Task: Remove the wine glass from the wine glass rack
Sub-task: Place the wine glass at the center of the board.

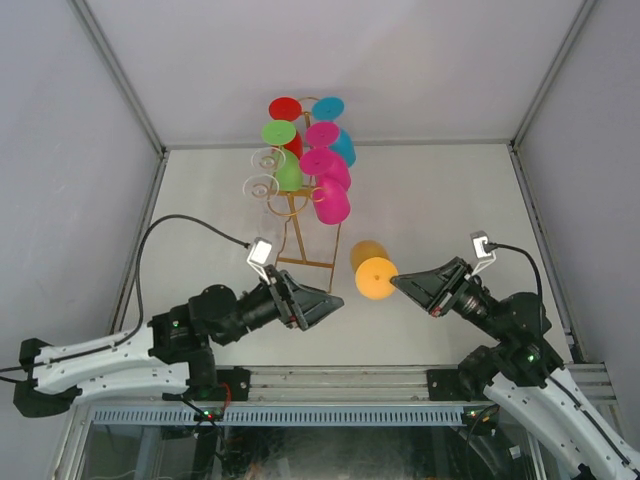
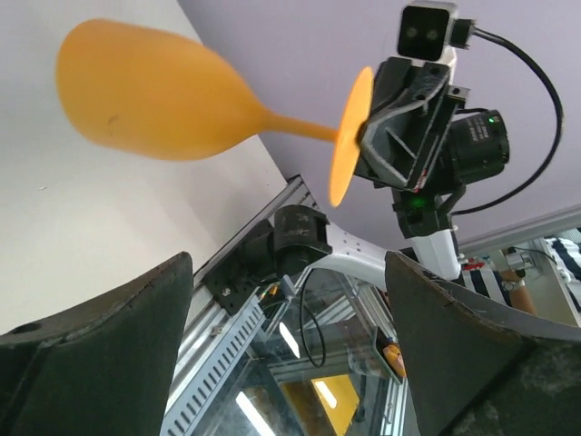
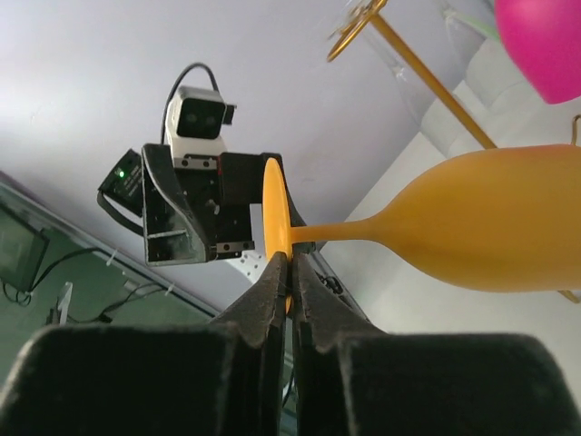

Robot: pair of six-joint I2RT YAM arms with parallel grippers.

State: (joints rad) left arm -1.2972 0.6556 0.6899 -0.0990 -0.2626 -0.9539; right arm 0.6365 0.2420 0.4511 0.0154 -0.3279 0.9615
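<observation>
My right hand [image 1: 396,282] pinches the foot of the orange wine glass [image 1: 371,268], which hangs upside down over the worktop [image 1: 450,200], off the wine glass rack [image 1: 296,228] and just right of its base. My left hand [image 1: 333,303] is spread and empty.

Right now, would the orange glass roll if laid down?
Probably: the orange glass has a round bowl and round foot, so it'd likely roll in a curve. It looks like plastic, so probably light. The right tool pinches only its thin foot, so it might slip.
</observation>
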